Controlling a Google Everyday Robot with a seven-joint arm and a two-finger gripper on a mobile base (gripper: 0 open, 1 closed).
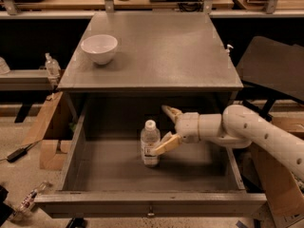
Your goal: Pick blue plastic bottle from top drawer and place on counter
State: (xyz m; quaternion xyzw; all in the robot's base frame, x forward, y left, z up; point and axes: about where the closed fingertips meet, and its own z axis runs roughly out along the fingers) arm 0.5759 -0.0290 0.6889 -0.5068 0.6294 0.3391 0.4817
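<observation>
The blue plastic bottle [149, 143] looks clear, with a white cap and white label. It stands upright in the middle of the open top drawer [118, 175]. My gripper [165, 129] reaches in from the right inside the drawer. Its two tan fingers are spread open. The near finger [166, 145] touches or nearly touches the bottle's right side; the far finger [172, 112] sits behind and to the right of the cap. The counter [161, 51] is the grey cabinet top above the drawer.
A white bowl [99, 48] sits on the counter's left part. A pump-topped clear bottle [51, 65] stands on a shelf at left. Cardboard [45, 127] leans left of the drawer. A dark chair [275, 65] stands at right.
</observation>
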